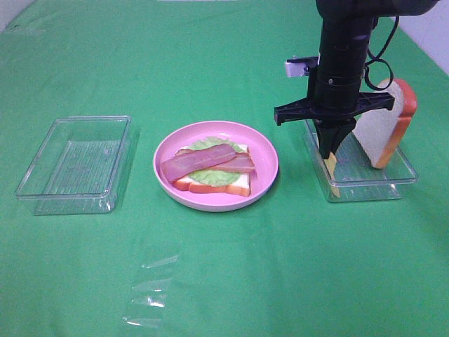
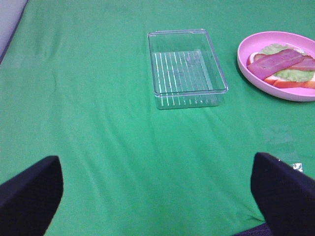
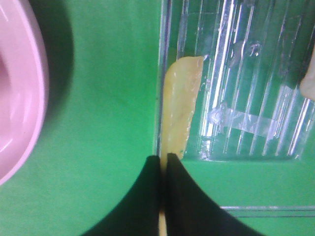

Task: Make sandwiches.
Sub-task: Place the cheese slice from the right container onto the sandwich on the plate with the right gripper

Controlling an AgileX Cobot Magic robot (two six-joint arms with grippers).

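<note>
On the pink plate (image 1: 163, 151) lies a white bread slice (image 1: 235, 184) with a frilly green lettuce leaf (image 1: 210, 174) and two reddish bacon strips (image 1: 196, 160) on top. A second bread slice (image 1: 382, 133) leans upright in the right clear tray (image 1: 393, 186). My right gripper (image 1: 328, 151) points straight down at that tray's near-left wall. In the right wrist view this right gripper (image 3: 162, 160) is shut on the edge of the thin yellow cheese slice (image 3: 181, 103), which stands against the wall. My left gripper (image 2: 157, 196) is open over bare cloth, with nothing between its fingers.
An empty clear tray (image 1: 74, 165) sits left of the plate, and the left wrist view shows this tray (image 2: 187, 69) ahead with the plate (image 2: 256, 78) beside it. A scrap of clear film (image 1: 151, 295) lies on the green cloth near the front.
</note>
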